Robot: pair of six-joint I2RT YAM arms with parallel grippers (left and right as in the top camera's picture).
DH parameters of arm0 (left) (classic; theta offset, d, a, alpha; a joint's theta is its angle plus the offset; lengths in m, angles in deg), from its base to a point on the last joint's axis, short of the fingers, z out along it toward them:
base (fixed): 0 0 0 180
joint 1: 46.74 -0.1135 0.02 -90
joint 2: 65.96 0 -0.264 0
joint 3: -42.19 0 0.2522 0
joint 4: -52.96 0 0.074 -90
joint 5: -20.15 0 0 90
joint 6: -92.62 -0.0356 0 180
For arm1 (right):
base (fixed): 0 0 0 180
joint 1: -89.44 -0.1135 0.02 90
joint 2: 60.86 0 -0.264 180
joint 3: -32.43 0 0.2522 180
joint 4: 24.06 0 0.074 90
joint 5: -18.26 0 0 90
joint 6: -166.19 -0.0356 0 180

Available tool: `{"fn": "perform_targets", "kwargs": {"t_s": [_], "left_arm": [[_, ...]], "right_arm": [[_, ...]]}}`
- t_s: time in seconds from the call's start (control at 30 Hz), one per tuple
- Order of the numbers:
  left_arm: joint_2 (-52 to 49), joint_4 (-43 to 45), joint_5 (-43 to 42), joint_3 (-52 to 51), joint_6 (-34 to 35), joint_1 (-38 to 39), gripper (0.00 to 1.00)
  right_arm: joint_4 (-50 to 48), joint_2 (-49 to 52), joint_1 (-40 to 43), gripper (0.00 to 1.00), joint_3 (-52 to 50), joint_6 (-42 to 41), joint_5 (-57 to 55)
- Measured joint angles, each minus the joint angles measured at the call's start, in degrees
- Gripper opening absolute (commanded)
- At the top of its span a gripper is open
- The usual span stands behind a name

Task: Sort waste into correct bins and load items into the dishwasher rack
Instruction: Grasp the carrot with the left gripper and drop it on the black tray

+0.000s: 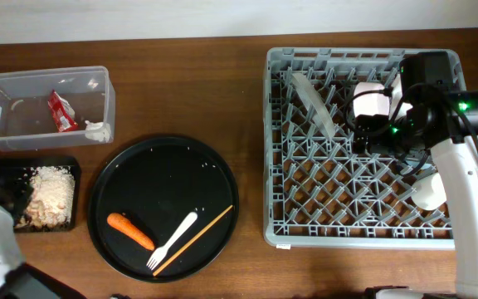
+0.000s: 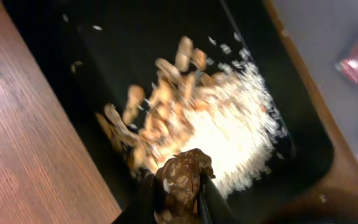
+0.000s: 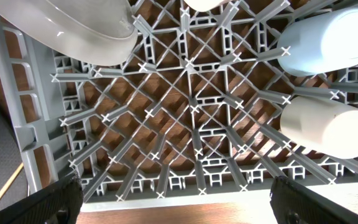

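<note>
Left hand (image 2: 178, 193) is clamping a brownish food chunk (image 2: 185, 167), I think; the view is blurry. Black tray (image 2: 135, 25) is sitting right below it, holding rice (image 2: 229, 130) and beige chunks (image 2: 160, 106). Right hand (image 3: 176, 193) is hanging spread wide, gripping nothing, over the dishwasher rack (image 3: 191, 118). Plate (image 3: 73, 25) is lying ahead-left of it, light-blue cup (image 3: 328, 40) and white cup (image 3: 328, 127) ahead-right.

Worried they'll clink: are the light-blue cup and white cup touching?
Apart: right wrist view shows bare rack lattice between the light-blue cup and the white cup.
</note>
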Motion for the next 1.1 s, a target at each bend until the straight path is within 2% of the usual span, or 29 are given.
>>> {"fn": "perform_targets", "kwargs": {"t_s": [0.13,0.17,0.2,0.23,0.27,0.33,0.47,0.57,0.63,0.77,0.87,1.0,1.1], "left_arm": [[-8.3,1.2,1.0,0.1,0.0,-2.4,0.15],[-10.7,1.3,1.1,0.1,0.0,-2.6,0.22],[-12.0,1.4,1.0,0.1,0.0,-2.6,0.44],[-12.9,1.7,1.0,0.1,0.5,-2.6,0.56],[-13.0,2.1,1.0,0.1,0.5,-2.6,0.63],[-13.0,2.4,-0.1,0.4,0.8,-2.6,0.7],[-12.1,-4.6,-3.6,7.3,1.0,-2.5,0.7],[-7.7,-8.0,-7.2,9.5,1.1,-1.7,0.7],[-4.3,-12.7,-10.4,9.8,1.1,2.4,0.71],[-3.3,-26.7,-12.1,9.1,1.1,17.9,0.8],[-3.3,-26.9,-11.9,2.8,1.1,26.9,0.8],[-3.2,-19.9,-11.5,-6.3,2.8,28.4,0.8],[-3.2,-11.8,-10.6,-13.1,3.7,28.4,0.76]], "right_arm": [[0.3,0.0,0.0,0.99,0.0,0.0,0.0],[0.3,0.0,0.0,0.99,0.0,0.1,0.0],[0.3,0.0,0.0,0.99,0.0,0.1,0.0],[0.3,0.0,0.0,0.99,0.0,0.1,0.0],[0.4,0.0,0.0,0.99,0.0,0.1,0.0],[0.4,0.0,0.0,0.99,0.0,0.1,0.0],[1.0,0.0,0.0,0.99,0.0,0.1,0.0],[1.0,0.0,0.0,0.99,0.0,0.1,0.0],[1.0,0.0,0.0,0.99,0.0,0.1,0.0],[1.0,0.0,0.0,0.99,0.0,0.2,0.0],[1.3,0.1,0.0,0.99,0.0,0.2,0.0],[1.4,0.1,0.0,0.99,0.0,0.7,0.0],[1.6,0.1,0.0,0.99,0.0,0.9,0.0]]}}
